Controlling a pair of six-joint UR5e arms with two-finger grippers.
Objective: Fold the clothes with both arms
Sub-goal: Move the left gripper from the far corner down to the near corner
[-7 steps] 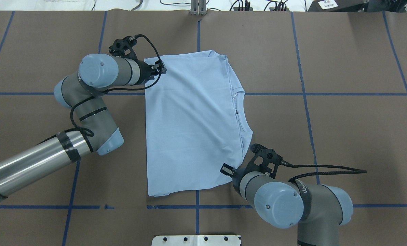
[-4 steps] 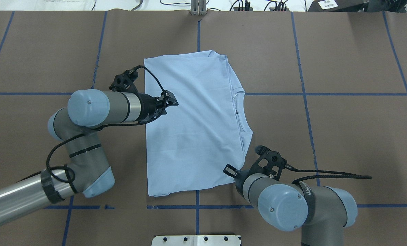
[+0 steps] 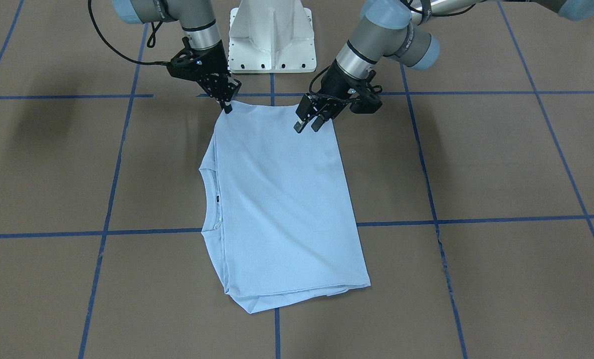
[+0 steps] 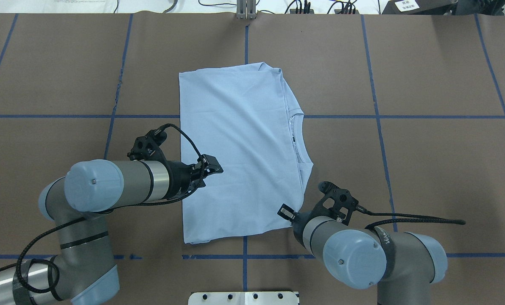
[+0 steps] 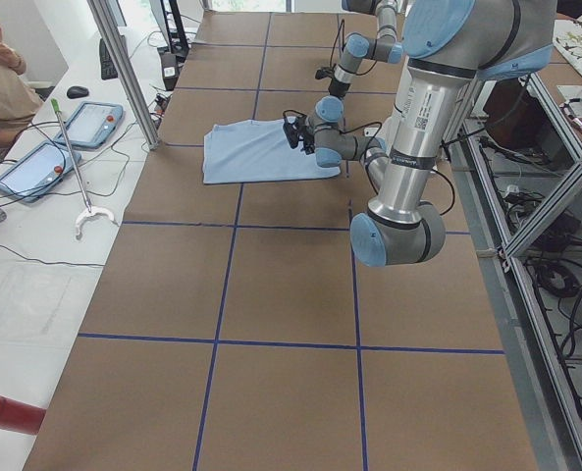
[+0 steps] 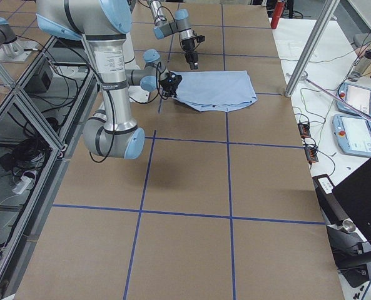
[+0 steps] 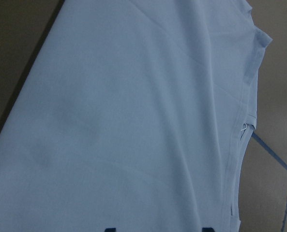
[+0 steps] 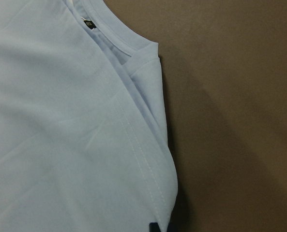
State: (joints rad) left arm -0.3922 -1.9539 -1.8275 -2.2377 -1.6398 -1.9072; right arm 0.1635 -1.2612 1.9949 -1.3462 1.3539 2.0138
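The light blue T-shirt (image 4: pixel 239 148) lies folded and flat in the middle of the table, its collar (image 4: pixel 295 140) on the robot's right side and no print showing. My left gripper (image 4: pixel 214 166) hovers open over the shirt's left edge, near its front half; in the front-facing view the left gripper (image 3: pixel 307 125) shows two spread fingers. The left wrist view shows shirt cloth (image 7: pixel 133 121) and two fingertips (image 7: pixel 109 229) apart. My right gripper (image 4: pixel 283 210) is at the shirt's near right corner, shut on the cloth there, as the right gripper (image 3: pixel 227 105) also shows from the front.
The brown table carries a grid of blue tape lines (image 4: pixel 375 116). The white pedestal base (image 3: pixel 272 35) stands at the robot's edge. Cables (image 4: pixel 303 6) run along the far edge. A person (image 5: pixel 1 83) sits at a side bench with tablets.
My left arm has swung from the shirt's far left corner back along its left edge towards the robot. The right gripper has stayed at the near right corner.
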